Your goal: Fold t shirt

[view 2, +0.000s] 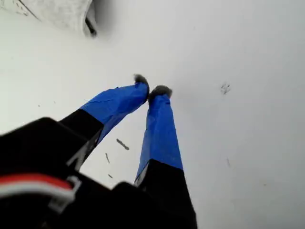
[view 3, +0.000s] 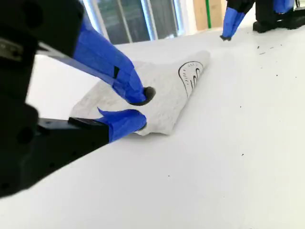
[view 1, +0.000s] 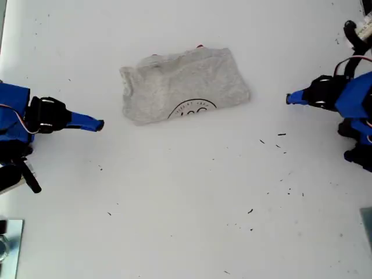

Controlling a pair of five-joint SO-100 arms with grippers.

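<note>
– Cloth first: where is the t shirt point(view 1: 180, 87) lying?

– On the white table point(view 1: 186, 203), towards the far side in the exterior view, roughly in the middle between the two arms. It is bunched into a grey folded bundle. Part of the black round logo point(view 1: 192, 109) shows at its near edge, and a speck of orange point(view 1: 199, 46) peeks out along the far edge.

– Is either arm touching it?

– No. My second gripper point(view 1: 100, 124) is at the exterior view's left, pointing at the bundle but apart from it, with bare table between. In the second wrist view its blue-taped fingers point(view 3: 141, 109) stand only narrowly parted, with nothing between them, and the t shirt point(view 3: 167, 95) lies just beyond with the logo point(view 3: 190, 74) on its far part.

– And the other one?

– My first gripper point(view 1: 289, 99) is at the exterior view's right, also aimed at the shirt and well clear of it. Its own camera shows the two fingertips point(view 2: 151, 89) drawn almost together, a mere sliver between them, gripping nothing. A corner of the t shirt point(view 2: 57, 12) just shows at that picture's edge.

– Anything else on the table?

– Small dark specks point(view 1: 282, 135), scattered mostly towards the exterior view's right.
</note>
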